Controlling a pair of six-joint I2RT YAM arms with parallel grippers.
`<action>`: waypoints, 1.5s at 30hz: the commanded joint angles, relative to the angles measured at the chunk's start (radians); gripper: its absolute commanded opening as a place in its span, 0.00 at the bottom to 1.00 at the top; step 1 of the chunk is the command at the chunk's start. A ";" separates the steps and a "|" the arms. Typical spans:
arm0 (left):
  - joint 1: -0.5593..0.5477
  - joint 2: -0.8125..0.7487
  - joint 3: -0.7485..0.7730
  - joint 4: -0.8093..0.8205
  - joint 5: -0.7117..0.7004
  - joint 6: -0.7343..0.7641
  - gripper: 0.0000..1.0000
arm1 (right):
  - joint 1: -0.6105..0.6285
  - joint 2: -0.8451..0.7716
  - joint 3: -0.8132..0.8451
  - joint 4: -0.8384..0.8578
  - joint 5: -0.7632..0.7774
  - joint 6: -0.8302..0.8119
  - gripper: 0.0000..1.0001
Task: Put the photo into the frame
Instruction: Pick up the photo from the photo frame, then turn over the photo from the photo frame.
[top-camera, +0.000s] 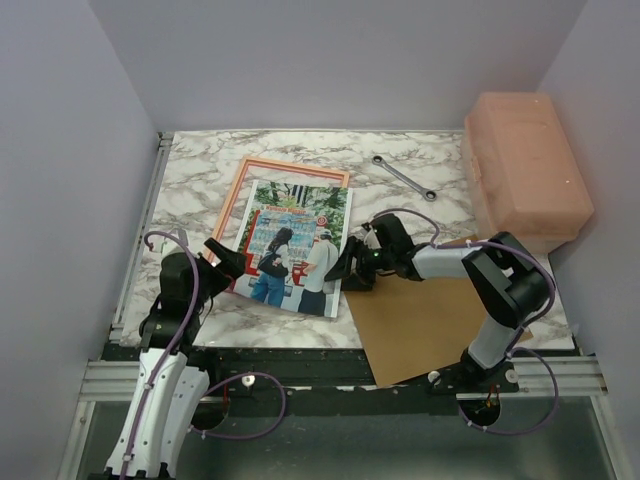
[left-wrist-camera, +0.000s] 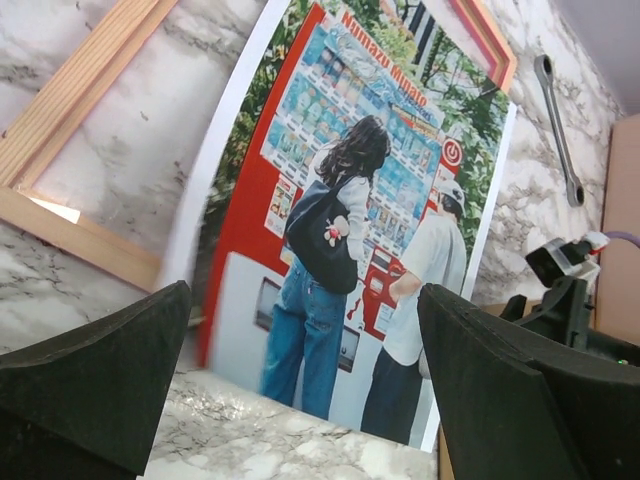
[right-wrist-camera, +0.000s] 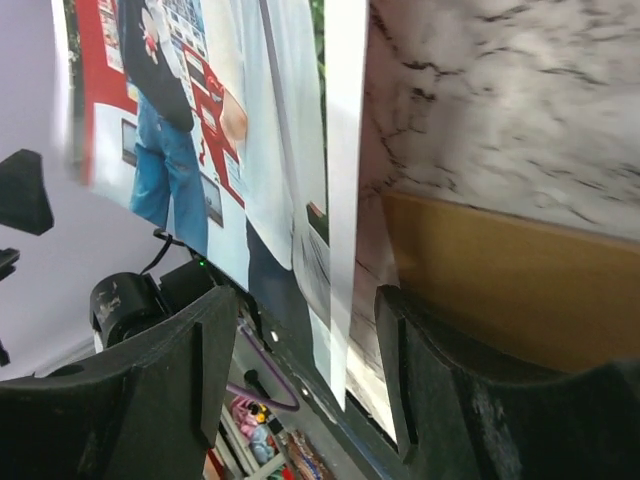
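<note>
White-and-black arms (top-camera: 160, 400), lilac cables (top-camera: 283, 405), matte black fingers (left-wrist-camera: 90, 370), possibly rubber-coated.

Glossy photo (top-camera: 295, 250), print side up, skewed; overlapping right part of thin frame (top-camera: 297, 165), right edge bent up

One photo (top-camera: 295, 250), one frame (top-camera: 290, 162), one wrench (top-camera: 404, 177), one board (top-camera: 430, 325), one box (top-camera: 525, 165)

Top view overhead, looking down; wrist views low, close, facing each other across photo (left-wrist-camera: 340, 230).
</note>
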 joint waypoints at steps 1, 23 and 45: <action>0.006 -0.031 0.036 -0.011 -0.003 0.053 0.98 | 0.042 0.063 0.036 0.037 0.048 0.039 0.58; -0.012 0.008 0.057 0.003 0.234 0.115 0.98 | 0.068 -0.030 0.273 -0.434 0.212 -0.240 0.01; -0.541 0.563 0.261 0.328 0.178 -0.058 0.98 | 0.068 -0.439 0.651 -1.206 0.705 -0.415 0.01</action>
